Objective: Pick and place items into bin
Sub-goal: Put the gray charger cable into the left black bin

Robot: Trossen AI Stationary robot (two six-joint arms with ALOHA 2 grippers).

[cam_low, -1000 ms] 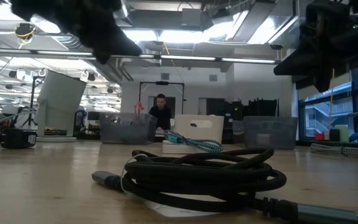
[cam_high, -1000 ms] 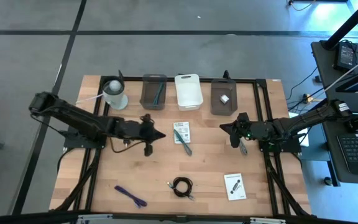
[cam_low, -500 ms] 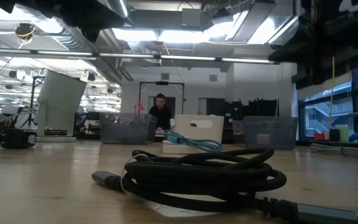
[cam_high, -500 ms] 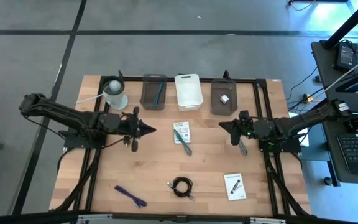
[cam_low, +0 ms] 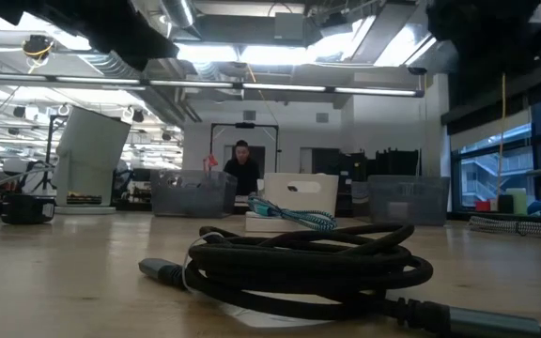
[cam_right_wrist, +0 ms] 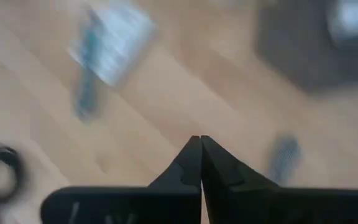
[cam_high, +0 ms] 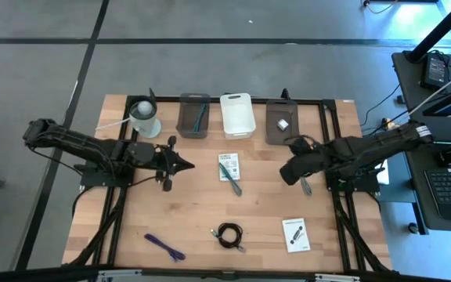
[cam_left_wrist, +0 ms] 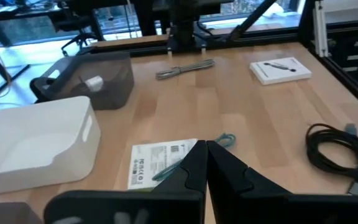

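The wooden table (cam_high: pixel 171 211) fills most of the scene, with a black frame around it. Both dark arms reach in over it from the sides. The left gripper (cam_high: pixel 185 164) points toward the middle, its jaws clenched to a point with nothing between them, as the left wrist view (cam_left_wrist: pixel 205 152) makes plain. The right gripper (cam_high: pixel 285 174) hangs over the right side of the table, its jaws also pressed together and empty, seen clearly in the right wrist view (cam_right_wrist: pixel 199 146).

Along the far edge stand a white lamp (cam_high: pixel 144 117), a grey bin (cam_high: pixel 193 116) with a teal cable inside, a white bin (cam_high: pixel 236 114), and a second grey bin (cam_high: pixel 281 121) holding a small whitish piece (cam_high: pixel 283 124).

In the open middle lies a white box (cam_high: pixel 229 164) with a teal cable (cam_high: pixel 231 181) across it. A grey cable (cam_high: pixel 306 186) lies just beside the right gripper. Nearer the front edge are another white box (cam_high: pixel 294 233), a coiled black cable (cam_high: pixel 229 234) and a purple cable (cam_high: pixel 164 247).

Beyond the table, a person (cam_low: pixel 242 171) shows far back in the room.
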